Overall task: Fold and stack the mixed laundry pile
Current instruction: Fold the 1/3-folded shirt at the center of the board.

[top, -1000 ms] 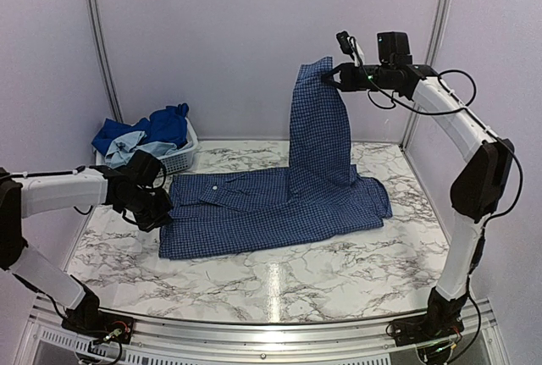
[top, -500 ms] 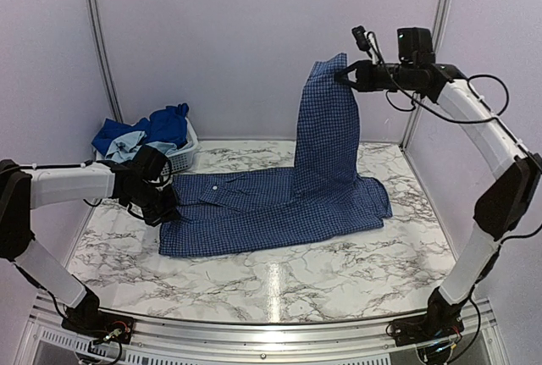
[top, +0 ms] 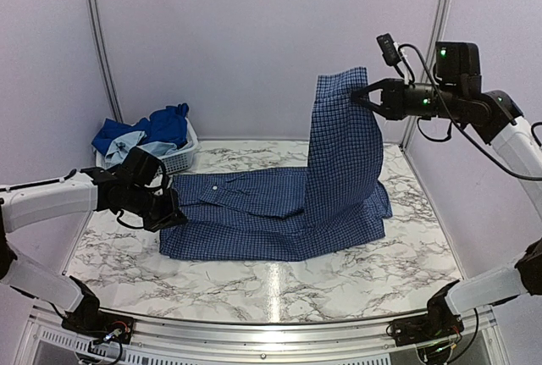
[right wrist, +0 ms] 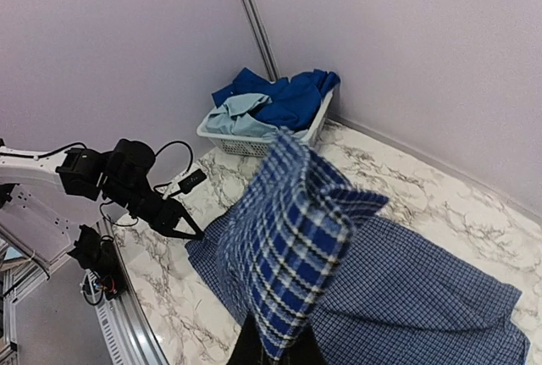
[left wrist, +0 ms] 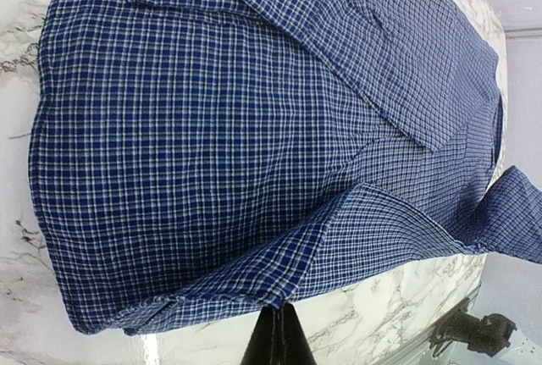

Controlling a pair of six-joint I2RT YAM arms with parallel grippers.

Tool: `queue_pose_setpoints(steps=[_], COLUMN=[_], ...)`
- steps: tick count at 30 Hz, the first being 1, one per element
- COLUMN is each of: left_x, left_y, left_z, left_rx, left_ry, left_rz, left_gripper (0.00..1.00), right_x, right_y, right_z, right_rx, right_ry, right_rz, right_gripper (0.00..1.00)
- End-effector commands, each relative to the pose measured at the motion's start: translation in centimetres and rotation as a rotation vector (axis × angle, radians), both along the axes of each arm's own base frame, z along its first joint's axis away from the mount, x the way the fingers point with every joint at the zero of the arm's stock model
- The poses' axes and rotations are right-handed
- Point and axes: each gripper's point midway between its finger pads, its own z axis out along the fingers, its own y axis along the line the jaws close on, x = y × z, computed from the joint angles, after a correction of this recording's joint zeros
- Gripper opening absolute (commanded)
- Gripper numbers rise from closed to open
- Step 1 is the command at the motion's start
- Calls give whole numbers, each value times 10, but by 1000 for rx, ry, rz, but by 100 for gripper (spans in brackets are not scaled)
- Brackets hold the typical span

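1. Your right gripper pinches a flap of the navy checked shirt high up, forearm stretched level.
2. Your left gripper pinches its left edge, low on the marble table.
3. Only the left wrist view shows that hem puckered.

left end effector: mostly cut off by left wrist view's bottom edge, tips under shirt hem | right end effector: fingertips buried in bunched shirt cloth in wrist view | right arm: elbow beyond top view's right edge | basket behind shirt: royal blue clothes heaped above rim
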Motion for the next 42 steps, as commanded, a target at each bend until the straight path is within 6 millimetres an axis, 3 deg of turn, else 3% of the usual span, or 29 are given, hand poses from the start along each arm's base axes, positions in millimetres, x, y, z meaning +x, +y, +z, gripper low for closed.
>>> queue_pose_setpoints(steps=[1,5,10,14,21,23,34,38,42], left_x=[-9,3,17,23,28,29,48,51,52], left_y=[2,11,27,29,38,40,22,24,28], left_z=[1,0,-6,-16,-21,-22,-29,-34,-39], left_rx=[14,60,130,158,206,211,222,246,269], left_ry=[-21,-40,-46,-19,-27,-27,-24,-20,-16], left_rz=[-17,48,146,174,209,215,131,134,142], left_gripper=[0,0,0,0,0,0,0,0,0], right_x=[2,31,63,63,32,28,63,72,86], right_y=[-23,-37,-68,-78,-98,-100,-99,-102,-101], right_z=[-7,-19,-5,3,11,4,-32,-50,-54], right_rx=[-54,-105,-119,-119,-150,-164,-224,-264,-266], right_ry=[5,3,-14,-17,-35,-31,50,68,57], right_rz=[-143,-261,-430,-472,-507,-508,-573,-602,-614], right_gripper=[0,0,0,0,0,0,0,0,0])
